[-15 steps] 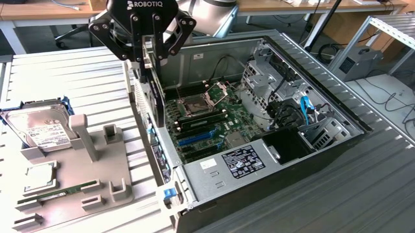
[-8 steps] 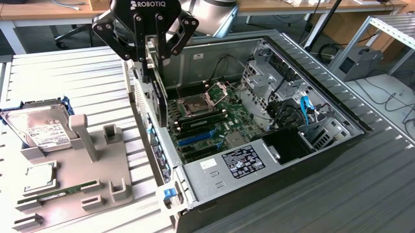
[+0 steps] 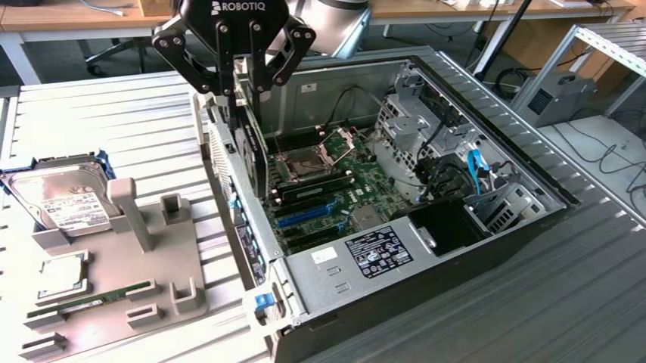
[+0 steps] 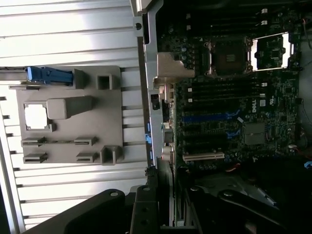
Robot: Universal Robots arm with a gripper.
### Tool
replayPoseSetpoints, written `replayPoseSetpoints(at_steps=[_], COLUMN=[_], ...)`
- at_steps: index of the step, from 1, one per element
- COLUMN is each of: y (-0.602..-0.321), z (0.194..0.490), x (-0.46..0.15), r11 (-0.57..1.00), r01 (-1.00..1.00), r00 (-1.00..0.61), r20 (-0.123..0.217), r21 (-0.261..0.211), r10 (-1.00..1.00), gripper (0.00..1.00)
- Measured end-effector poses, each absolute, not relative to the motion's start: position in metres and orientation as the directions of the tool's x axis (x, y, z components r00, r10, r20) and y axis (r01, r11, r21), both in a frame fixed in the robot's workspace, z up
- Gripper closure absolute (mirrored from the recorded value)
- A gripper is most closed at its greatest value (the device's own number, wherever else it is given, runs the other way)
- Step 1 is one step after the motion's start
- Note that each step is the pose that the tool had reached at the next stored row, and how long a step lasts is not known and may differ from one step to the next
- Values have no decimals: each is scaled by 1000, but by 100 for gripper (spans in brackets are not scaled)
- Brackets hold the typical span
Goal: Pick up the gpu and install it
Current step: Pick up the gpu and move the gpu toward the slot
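**GPU upright in the grip, hanging over the open case**

Closest to me on the counter [image 3: 121,128] is the grey parts tray [image 3: 187,291]. A RAM stick [image 3: 96,300] lies in one of its grooves, and the hard drive [image 3: 66,200] sits just behind. None of that is my concern right now.

Next back is the computer case [image 3: 474,249], lying open with the motherboard [image 3: 349,178] facing up. The blue slots [image 3: 308,214] are bare.

And here's the gpu [image 3: 253,144]. It hangs on edge, upright, along the case wall on the exterior view's left. Its lower end is down inside the case, above the board. I can't tell whether it touches anything down there.

I judge it a stiff card, light but top-heavy on the cooler side, and delicate. The fan, the circuit board and the contact edge won't forgive a knock or a twist. The safe hold is across its thickness on the upper edge, on the cooler and board rim, well clear of the contacts.

That's how it looks from here: the end effector [image 3: 242,85] has its fingers drawn partway in and clamped on the card's upper part, one finger on each face. From the wrist view, the card runs edge-on between the dark fingers toward the slots.
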State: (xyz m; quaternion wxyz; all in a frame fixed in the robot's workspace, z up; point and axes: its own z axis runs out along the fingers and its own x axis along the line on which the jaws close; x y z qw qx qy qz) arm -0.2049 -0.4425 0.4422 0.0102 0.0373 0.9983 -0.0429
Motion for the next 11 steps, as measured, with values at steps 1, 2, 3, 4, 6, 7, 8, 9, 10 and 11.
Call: replayPoseSetpoints(at_steps=[1,2,3,4,6,7,8,9,10,11], y=[-442,-442,-442,-442,-442,-442,-443,-443,-442,-442], z=[442,442,442,442,442,442,442,442,442,442], x=[-204,-204,-204,-204,-204,-203,-203,-203,-203,-203], r11=[993,993,993,993,993,993,993,993,993,993], r01=[75,75,75,75,75,75,75,75,75,75], r00=[-997,-997,-997,-997,-997,-997,-997,-997,-997,-997], r20=[-24,-24,-24,-24,-24,-24,-24,-24,-24,-24], r21=[-86,-86,-87,-87,-88,-89,-90,-90,-91,-91], r10=[74,74,74,73,74,73,73,73,73,73], gripper=[74,74,74,74,74,74,74,74,74,74])
